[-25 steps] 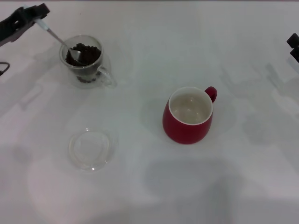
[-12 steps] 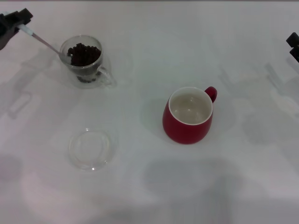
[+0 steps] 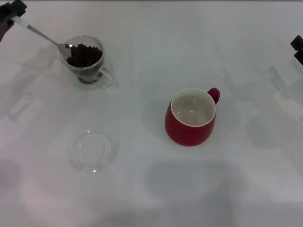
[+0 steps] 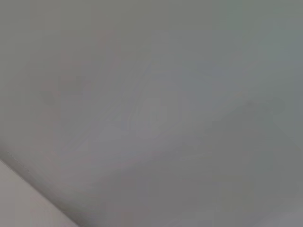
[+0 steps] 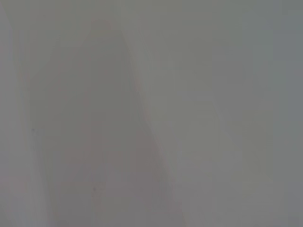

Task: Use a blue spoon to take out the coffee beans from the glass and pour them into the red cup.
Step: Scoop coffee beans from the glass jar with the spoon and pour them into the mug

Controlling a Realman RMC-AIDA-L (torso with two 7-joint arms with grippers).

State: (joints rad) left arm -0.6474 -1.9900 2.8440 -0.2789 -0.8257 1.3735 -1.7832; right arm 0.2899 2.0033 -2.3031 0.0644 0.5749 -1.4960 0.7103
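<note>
Currently, at the far left edge of the head view, the left gripper (image 3: 9,14) is mostly out of frame; only a dark corner shows, clamped on the pale handle end of the blue spoon (image 3: 43,36). The spoon slopes down and to the right from it, metal bowl resting at the near-left rim of the glass (image 3: 85,59), at or just on top of the coffee beans (image 3: 84,54). Whether the bowl carries any beans: cannot tell, too small. Glass stands upper left on the white table (image 3: 151,189), its clear handle pointing toward the right and front; the bean heap fills it close to the rim. A flat clear saucer (image 3: 92,151) lies in front of the glass, well apart, nothing visible in it. Moving right: the red cup (image 3: 191,118) sits near centre, upright, handle to the back right, cream inside showing no beans. Far right edge: the right gripper (image 3: 298,48), parked, only a dark sliver visible, nothing held as far as seen; whether it is released or clenched, cannot tell. Both wrist views show only blank grey surface. Progress judgement: early, scoop stage; no transfer to the cup is evident. Remaining: lift a loaded spoon clear, carry it level across to the cup, tip. Cup is well apart from the left gripper, across the table.
</note>
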